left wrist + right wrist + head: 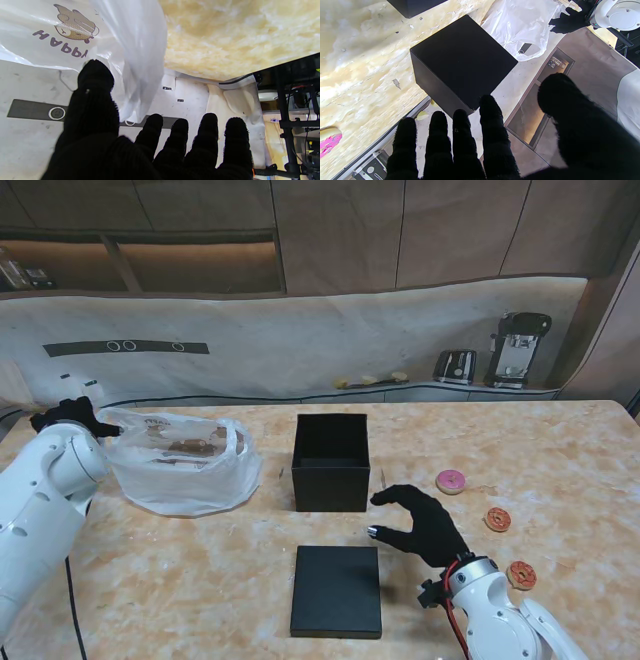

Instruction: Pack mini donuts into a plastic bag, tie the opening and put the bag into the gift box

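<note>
The plastic bag (180, 465) is kept puffed up on the left of the table (560, 450), so its mouth may be easy to fill. Brown shapes are seen on it; they are a print, not donuts. The gift box (331, 461) is set open in the middle, with its lid (337, 591) laid flat nearer to me, likely so the bag can go in later. Three mini donuts are left on the right: a pink donut (451, 481) and two orange donuts (498, 519) (520, 574).

The left hand (72, 417) is held at the bag's far left edge, fingers (208, 130) spread, nothing gripped. The right hand (420, 523) is stretched beside the box, fingers (491, 117) apart, empty.
</note>
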You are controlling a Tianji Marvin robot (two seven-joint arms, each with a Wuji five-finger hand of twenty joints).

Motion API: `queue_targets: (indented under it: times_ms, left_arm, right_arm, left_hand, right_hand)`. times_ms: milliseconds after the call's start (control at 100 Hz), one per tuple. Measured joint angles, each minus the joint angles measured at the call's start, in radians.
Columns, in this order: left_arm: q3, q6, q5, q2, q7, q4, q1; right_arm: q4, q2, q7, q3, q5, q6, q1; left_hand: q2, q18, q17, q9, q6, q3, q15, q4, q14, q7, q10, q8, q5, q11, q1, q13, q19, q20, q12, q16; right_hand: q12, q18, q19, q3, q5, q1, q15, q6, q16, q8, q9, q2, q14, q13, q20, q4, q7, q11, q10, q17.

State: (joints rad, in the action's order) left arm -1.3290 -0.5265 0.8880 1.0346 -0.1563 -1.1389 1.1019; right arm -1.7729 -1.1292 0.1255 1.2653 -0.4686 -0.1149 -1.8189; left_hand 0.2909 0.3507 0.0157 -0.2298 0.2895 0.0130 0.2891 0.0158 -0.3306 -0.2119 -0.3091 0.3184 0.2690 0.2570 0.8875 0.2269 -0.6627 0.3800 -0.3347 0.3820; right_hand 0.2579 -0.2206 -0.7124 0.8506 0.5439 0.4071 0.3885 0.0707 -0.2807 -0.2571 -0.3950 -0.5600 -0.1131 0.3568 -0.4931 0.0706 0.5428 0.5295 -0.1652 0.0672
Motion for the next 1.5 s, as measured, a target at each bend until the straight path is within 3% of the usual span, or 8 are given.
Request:
queue_targets:
  times_ms: [250,400,570,680,780,870,1120,1500]
  left_arm:
    - [0.047,-0.053,-0.089,0.012,0.002,0.050,-0.034]
    - [0.048,-0.048,-0.152,0.024,0.015,0.076,-0.041]
    - [0.016,0.035,-0.181,0.049,0.140,0.107,-0.030]
    - [-0.016,0.107,-0.204,0.063,0.188,0.108,-0.015]
    - [-0.036,0.202,-0.214,0.069,0.233,0.116,-0.004]
    - [-0.054,0.219,-0.208,0.075,0.276,0.110,0.014]
    - [-0.121,0.239,-0.183,0.081,0.311,-0.024,0.104]
    - [-0.215,0.175,-0.147,0.089,0.282,-0.351,0.245]
  right_arm:
    - [-0.002,0.000,-0.001,0.000,-0.001,0.008,0.000]
    - [-0.004,0.000,-0.001,0.002,-0.003,0.010,-0.001]
    - [-0.005,0.000,-0.002,0.003,-0.003,0.010,-0.002]
    - [-0.006,0.001,-0.004,0.004,-0.003,0.010,-0.002]
    - [-0.007,0.001,-0.004,0.004,-0.001,0.010,-0.003]
    - [-0.010,0.001,-0.004,0.004,-0.001,0.010,-0.004]
    - [-0.012,0.001,-0.003,0.005,0.001,0.004,-0.008]
    - [-0.020,0.000,0.011,0.008,0.006,-0.031,-0.022]
  left_hand:
    - [0.014,0.047,-0.061,-0.014,-0.002,0.000,0.000,0.000,-0.024,0.000,-0.023,0.038,0.001,0.000,0.034,0.022,-0.014,0.000,0.010,-0.004]
    - [0.050,0.085,-0.172,-0.065,-0.002,-0.028,0.030,0.000,-0.052,-0.048,-0.049,0.076,0.003,0.031,0.094,0.101,-0.089,0.000,0.010,-0.011]
    - [0.112,0.096,-0.356,-0.219,0.007,-0.412,0.129,0.000,-0.072,-0.207,-0.060,0.114,0.057,0.116,0.081,0.271,-0.222,0.039,0.010,-0.012]
    - [0.122,0.108,-0.534,-0.370,0.057,-0.679,0.192,-0.005,-0.073,-0.292,-0.074,0.109,0.214,0.163,0.088,0.439,-0.314,0.048,0.010,-0.012]
    - [0.144,0.108,-0.675,-0.517,0.055,-0.786,0.258,-0.013,-0.071,-0.385,-0.062,0.088,0.309,0.195,0.132,0.575,-0.413,0.029,-0.037,-0.012]
    - [0.162,0.108,-0.743,-0.620,0.035,-0.792,0.331,-0.009,-0.059,-0.467,-0.032,0.082,0.332,0.190,0.172,0.645,-0.509,0.002,-0.150,0.029]
    - [0.224,0.056,-0.944,-0.796,-0.021,-0.796,0.683,0.012,-0.022,-0.734,-0.001,0.089,0.376,0.232,0.222,0.828,-0.872,0.002,-0.415,0.232]
    - [0.275,0.050,-1.018,-0.834,-0.007,-0.931,0.784,0.018,-0.009,-0.784,-0.049,0.147,0.401,0.297,0.183,0.892,-0.975,0.002,-0.509,0.265]
  right_hand:
    - [0.000,0.000,0.000,0.000,0.000,0.000,0.000,0.000,0.000,0.000,0.000,0.000,0.000,0.000,0.000,0.000,0.000,0.000,0.000,-0.002]
    - [0.000,0.000,0.000,0.000,0.000,0.000,0.000,0.000,0.000,0.000,0.000,0.000,0.000,0.000,0.000,0.000,0.000,0.000,0.000,-0.002]
    - [0.000,0.000,0.000,0.000,0.000,0.000,0.000,0.000,0.000,0.000,-0.001,0.000,0.000,0.000,0.000,0.000,0.000,0.000,0.000,-0.006]
    - [0.000,0.000,0.000,0.004,0.002,0.000,0.000,0.000,0.000,0.000,-0.001,0.000,0.000,0.000,0.000,0.000,0.000,0.000,0.000,-0.008]
    - [0.000,0.000,0.000,0.015,0.025,0.005,0.000,0.001,0.000,0.000,-0.002,0.032,0.000,0.000,0.000,0.000,0.001,0.000,0.000,-0.009]
    - [0.001,0.000,0.000,0.015,0.036,0.015,0.000,0.001,0.000,0.000,-0.012,0.040,0.000,0.000,0.000,0.000,0.001,0.001,0.000,-0.009]
    - [0.001,0.000,0.000,0.015,0.037,0.016,0.000,0.002,0.000,-0.001,-0.012,0.050,0.000,0.000,0.000,0.000,0.001,0.001,0.000,-0.009]
    - [0.001,0.000,0.000,0.015,0.047,0.016,0.000,0.002,0.000,-0.007,-0.012,0.050,0.000,0.001,0.000,0.000,0.001,0.001,0.000,-0.009]
